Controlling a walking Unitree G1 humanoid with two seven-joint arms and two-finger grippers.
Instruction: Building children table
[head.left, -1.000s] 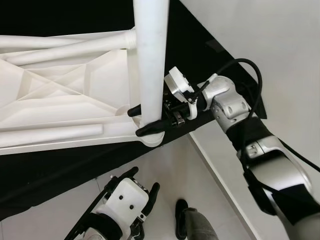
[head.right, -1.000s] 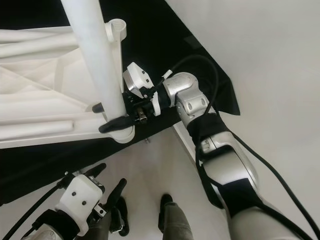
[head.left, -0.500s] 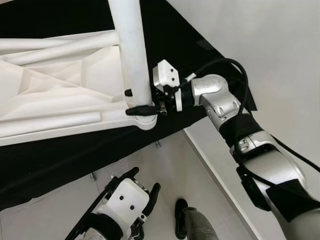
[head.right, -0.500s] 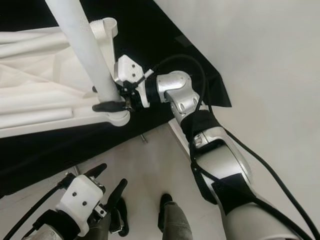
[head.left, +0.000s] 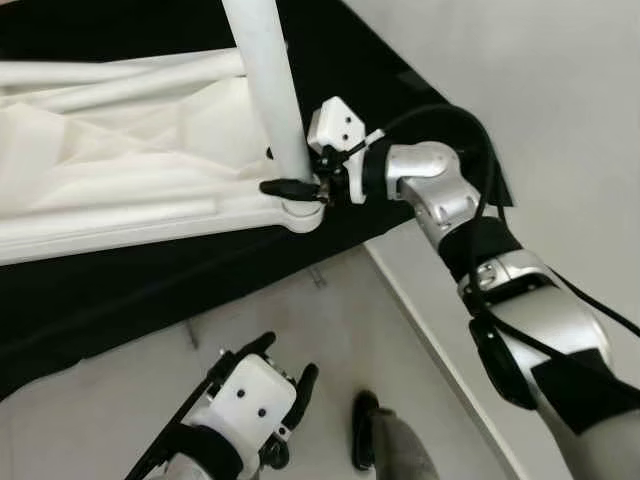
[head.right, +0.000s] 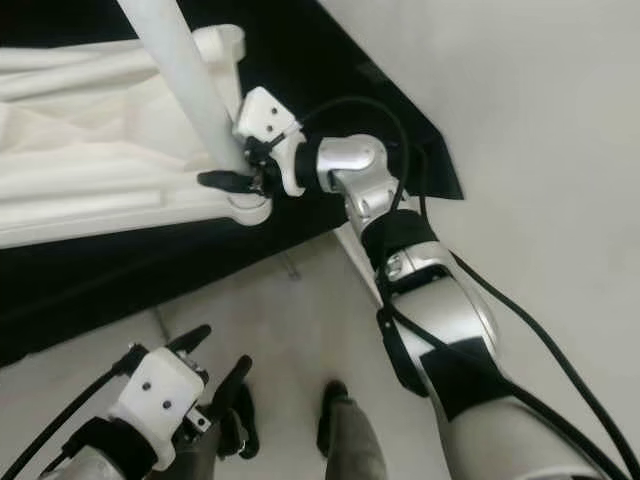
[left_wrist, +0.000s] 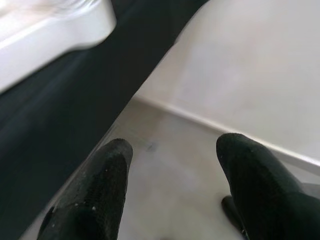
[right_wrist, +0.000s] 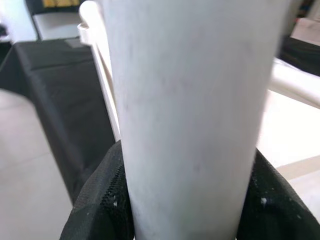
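Leg (head.left: 268, 90) and socket were what I watched: against the earlier frames the white tube leaned further over, its foot lower in the corner socket (head.left: 300, 212) of the upturned tabletop (head.left: 120, 160). My right gripper (head.left: 292, 172) stayed clamped round it just above the socket. The seating looked unfinished. The left gripper (head.left: 284, 372) hung spread and idle beside the table.

Silver right arm (head.left: 530, 320), banded with black sleeves, black cables looping along it. White housing tops each wrist; both pincers, left pincer (head.left: 285, 375) and right pincer (head.left: 290, 172), carry long black fingers.
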